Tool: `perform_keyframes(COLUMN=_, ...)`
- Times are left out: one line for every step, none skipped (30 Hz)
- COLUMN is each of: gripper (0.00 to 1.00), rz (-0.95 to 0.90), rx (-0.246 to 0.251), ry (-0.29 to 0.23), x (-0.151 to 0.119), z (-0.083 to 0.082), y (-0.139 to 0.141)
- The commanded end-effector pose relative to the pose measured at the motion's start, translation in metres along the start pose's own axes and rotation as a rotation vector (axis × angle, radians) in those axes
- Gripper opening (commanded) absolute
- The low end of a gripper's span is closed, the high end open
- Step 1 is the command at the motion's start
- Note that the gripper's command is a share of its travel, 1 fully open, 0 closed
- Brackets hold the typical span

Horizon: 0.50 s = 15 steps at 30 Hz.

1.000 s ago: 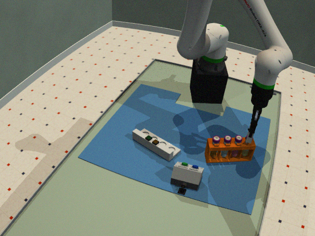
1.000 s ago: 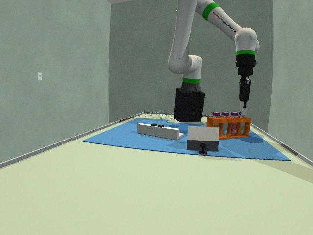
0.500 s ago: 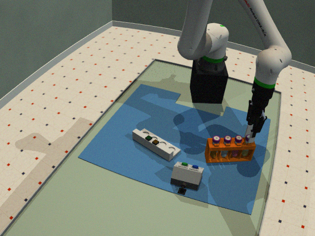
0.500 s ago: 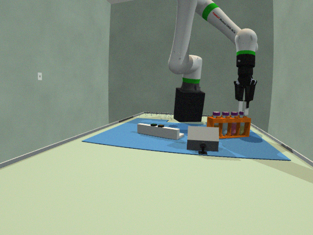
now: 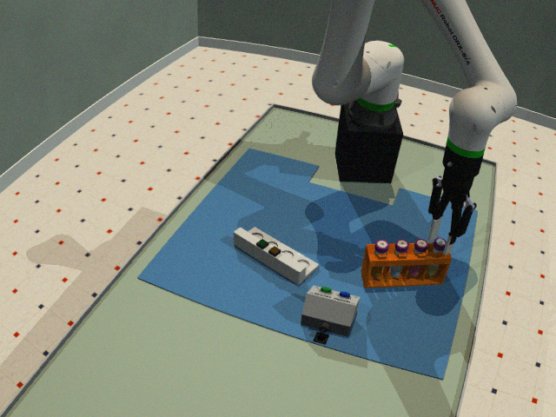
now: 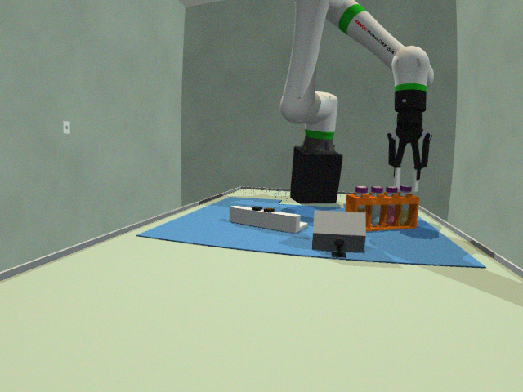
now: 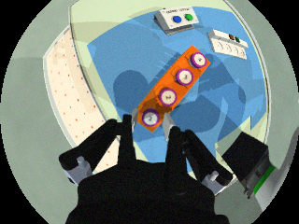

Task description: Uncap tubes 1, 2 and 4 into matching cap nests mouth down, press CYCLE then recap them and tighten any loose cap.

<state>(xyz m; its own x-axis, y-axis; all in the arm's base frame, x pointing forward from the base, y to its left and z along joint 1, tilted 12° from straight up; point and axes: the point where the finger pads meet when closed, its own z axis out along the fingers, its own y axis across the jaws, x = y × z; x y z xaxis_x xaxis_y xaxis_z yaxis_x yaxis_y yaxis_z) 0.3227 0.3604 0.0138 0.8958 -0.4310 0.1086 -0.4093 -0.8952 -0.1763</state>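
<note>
The orange decapping station [image 5: 406,280] [image 6: 382,201] [image 7: 176,88] holds four tubes, each with a purple cap on. My gripper [image 5: 442,240] [image 6: 406,183] [image 7: 150,117] points straight down over tube 1, at the rack's end nearest the table's side edge. Its fingers stand open on either side of tube 1's cap [image 5: 440,245] [image 6: 405,189] [image 7: 151,119], with a gap to each. The white cap tray [image 5: 269,264] [image 6: 261,219] [image 7: 227,47] has empty nests, and both its lamps look dark. The small desk [image 5: 327,309] [image 6: 337,223] carries the green READY key [image 5: 326,289] [image 7: 189,17] and the blue CYCLE key [image 5: 344,294] [image 7: 177,19].
The arm's black pedestal [image 5: 367,152] [image 6: 315,175] stands behind the rack. Everything sits on a blue mat [image 5: 201,251] on the green table top. The table's raised edge [image 5: 488,251] runs close beside the rack.
</note>
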Motion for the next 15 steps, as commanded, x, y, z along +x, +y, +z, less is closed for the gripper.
perform_keyframes(gripper=0.35, rz=0.0, rx=0.0, ry=-0.001, x=0.0002, z=-0.0001, y=-0.0001)
perform_keyframes(gripper=0.35, rz=0.0, rx=0.0, ry=-0.001, x=0.0002, z=-0.0001, y=-0.0001)
perform_keyframes(gripper=0.35, rz=0.0, rx=0.0, ry=-0.001, x=0.0002, z=-0.0001, y=-0.0001)
perform_keyframes(gripper=0.35, rz=0.0, rx=0.0, ry=-0.001, x=0.0002, z=-0.0001, y=-0.0001)
perform_keyframes(gripper=0.35, rz=0.0, rx=0.0, ry=-0.001, x=0.0002, z=-0.0001, y=-0.0001)
perform_keyframes(gripper=0.35, rz=0.0, rx=0.0, ry=-0.001, x=0.0002, z=-0.0001, y=-0.0001)
perform_keyframes(gripper=0.35, rz=0.0, rx=0.0, ry=-0.001, x=0.0002, z=-0.0001, y=-0.0001)
perform_keyframes(gripper=0.35, rz=0.0, rx=0.0, ry=-0.001, x=0.0002, z=-0.0001, y=-0.0001)
perform_keyframes(gripper=0.35, rz=0.083, rx=0.0, ry=-0.001, x=0.0002, z=0.0002, y=-0.0001)
perform_keyframes(gripper=0.35, rz=0.167, rx=0.0, ry=-0.001, x=0.0002, z=0.0002, y=-0.0001)
perform_keyframes(gripper=0.35, rz=0.25, rx=0.0, ry=-0.001, x=0.0002, z=0.0002, y=-0.0001)
perform_keyframes(gripper=0.35, rz=0.25, rx=0.0, ry=-0.001, x=0.0002, z=0.0002, y=-0.0001)
perform_keyframes(gripper=0.35, rz=0.319, rx=-0.001, ry=-0.001, x=0.0002, z=0.0002, y=-0.0001)
perform_keyframes(gripper=0.35, rz=0.333, rx=-0.001, ry=-0.001, x=0.0002, z=0.0002, y=-0.0001)
perform_keyframes(gripper=0.35, rz=0.398, rx=-0.001, ry=-0.001, x=0.0002, z=0.0002, y=-0.0001)
